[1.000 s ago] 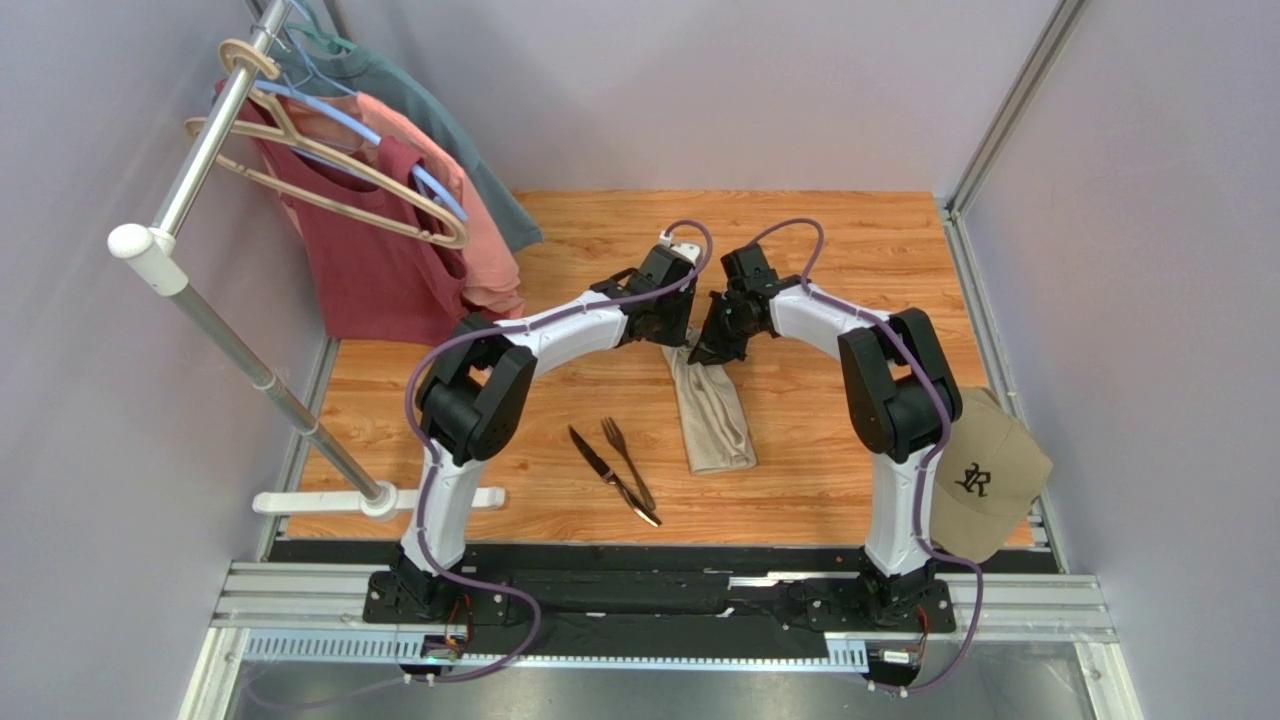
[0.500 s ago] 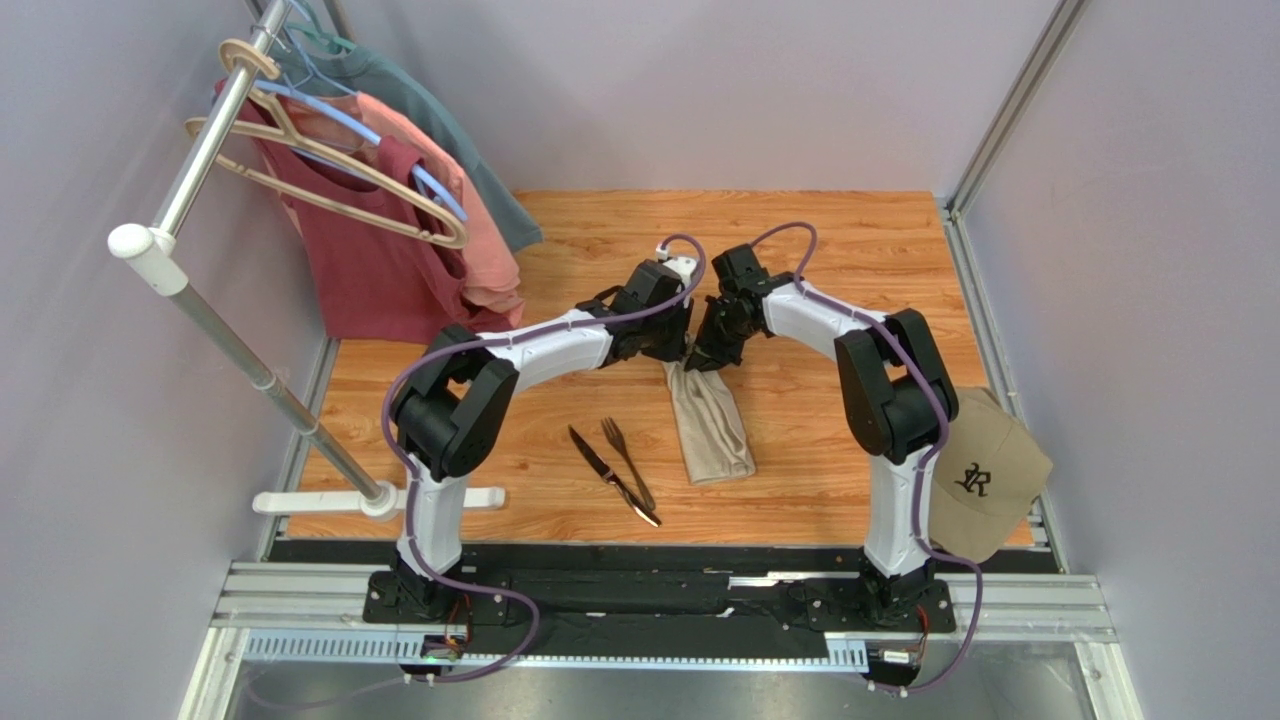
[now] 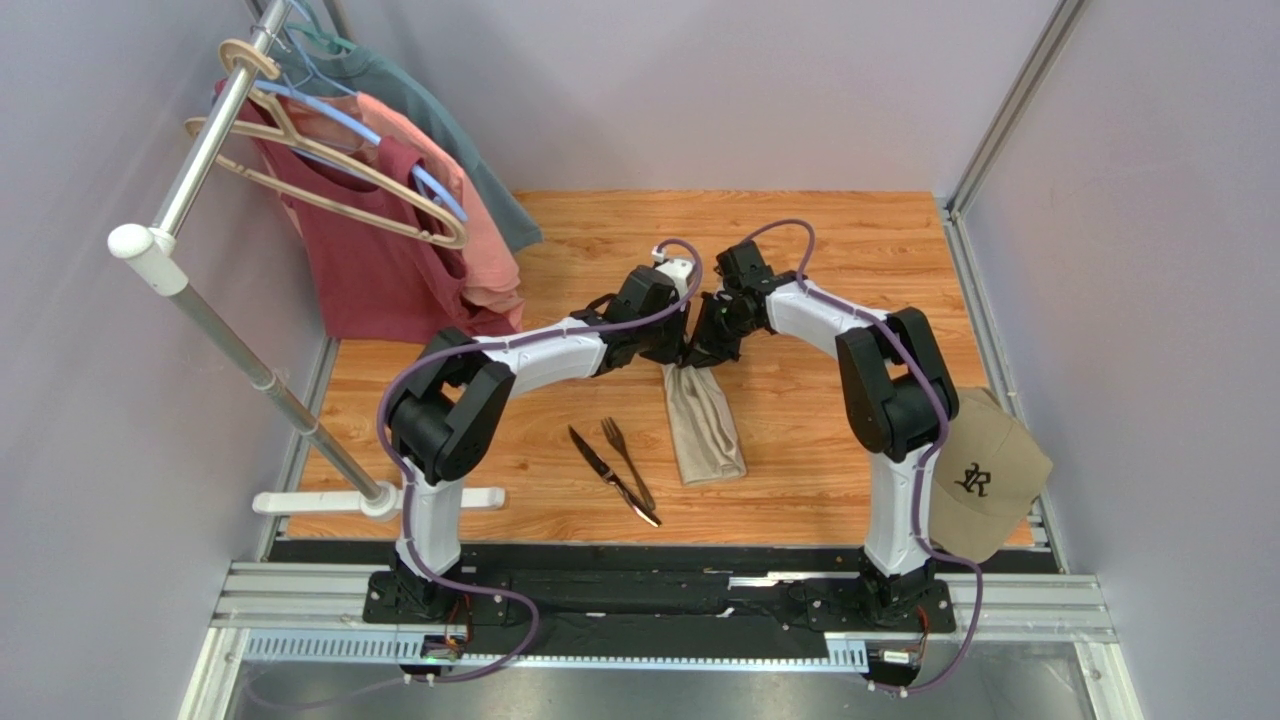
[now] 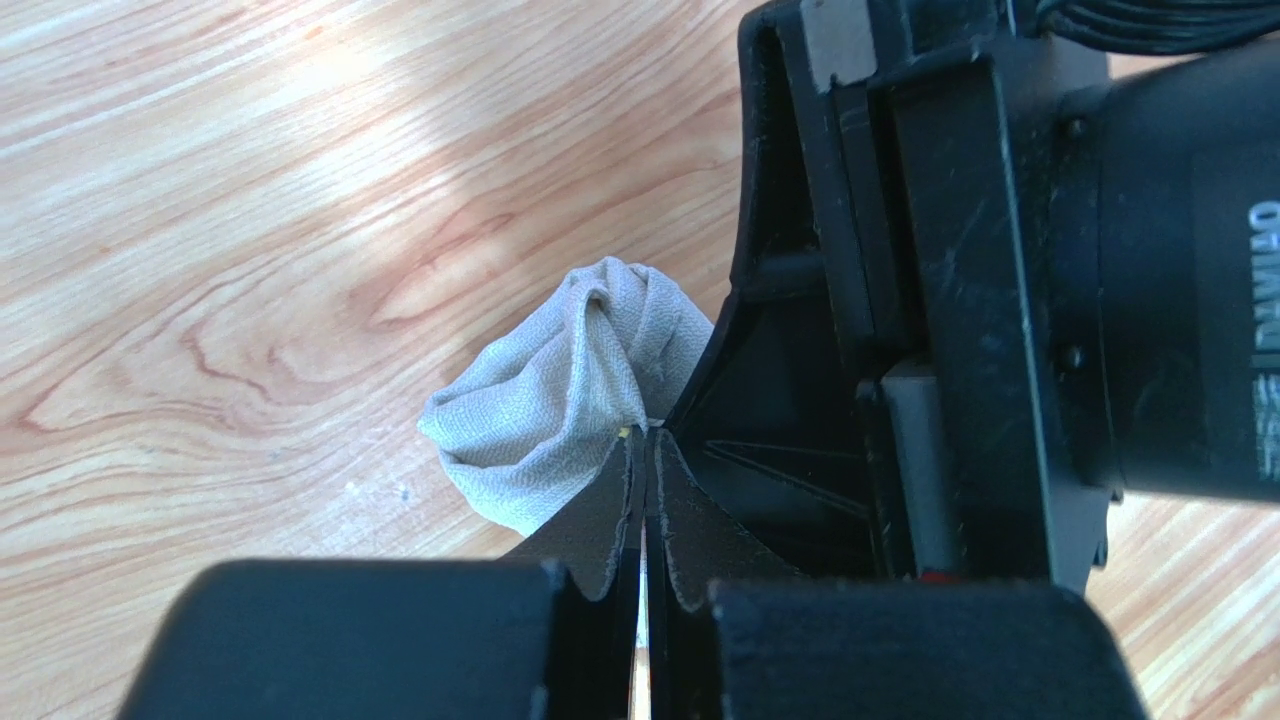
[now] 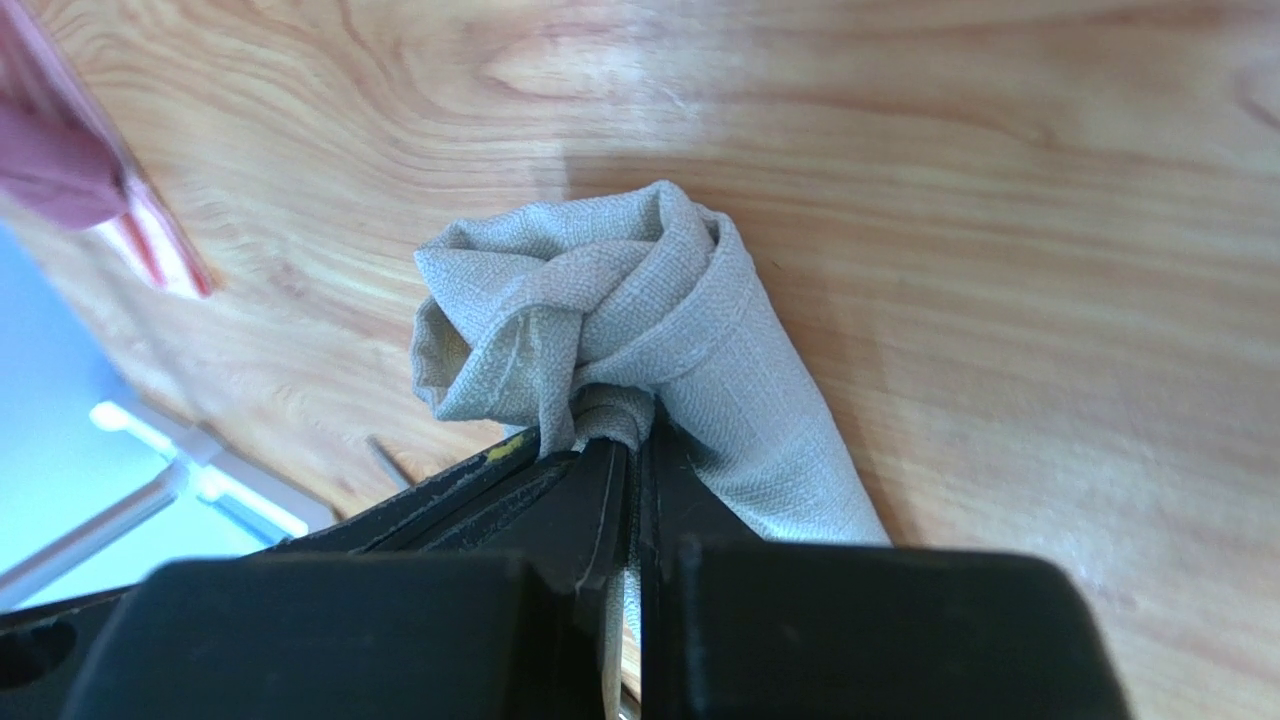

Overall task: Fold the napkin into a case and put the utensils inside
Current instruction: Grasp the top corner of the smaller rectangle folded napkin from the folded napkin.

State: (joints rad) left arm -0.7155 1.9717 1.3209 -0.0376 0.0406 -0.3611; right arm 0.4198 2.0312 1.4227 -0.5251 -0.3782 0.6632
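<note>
Near the middle of the bench, we see one napkin: a long, narrow strip of soft woven beige cloth, its far end twisted into a bunched knot. Two claws meet there. The left claw and the right claw are each pressed tight on that knot. One slim dark metal fork and one knife lie just left of the strip, apparently crossing. Smooth wood grain lies open toward the far edge. One tan cap overhangs the near right edge.
</note>
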